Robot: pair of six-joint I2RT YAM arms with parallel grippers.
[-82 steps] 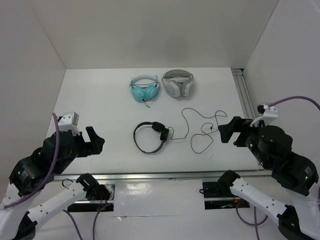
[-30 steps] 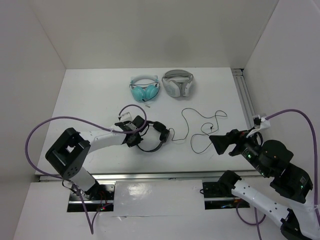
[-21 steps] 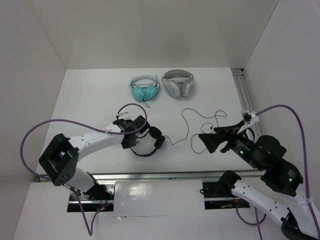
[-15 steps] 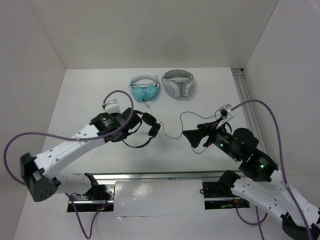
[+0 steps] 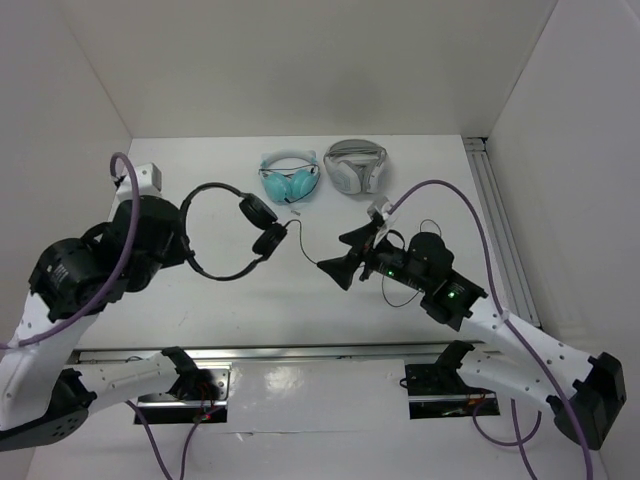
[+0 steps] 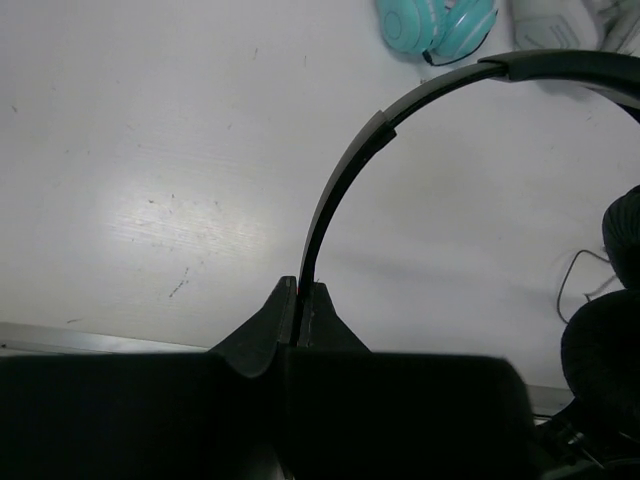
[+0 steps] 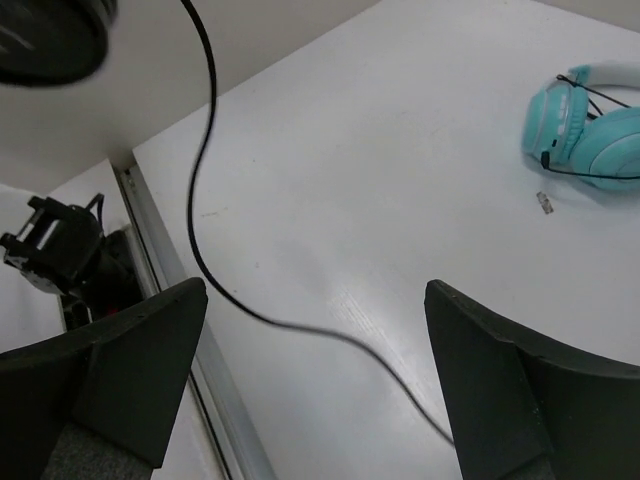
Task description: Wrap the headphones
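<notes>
Headphones [image 5: 268, 240] aloft, well inside table [image 5: 190, 165] edges

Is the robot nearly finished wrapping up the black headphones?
Not nearly. Done: the left fingers are shut on the headband, holding the headphones up off the table. In hand: the right fingers are open with the loose cable running between them, not yet pinched. Left to do: all the winding, since none of the cable is wrapped around the headphones.
</notes>
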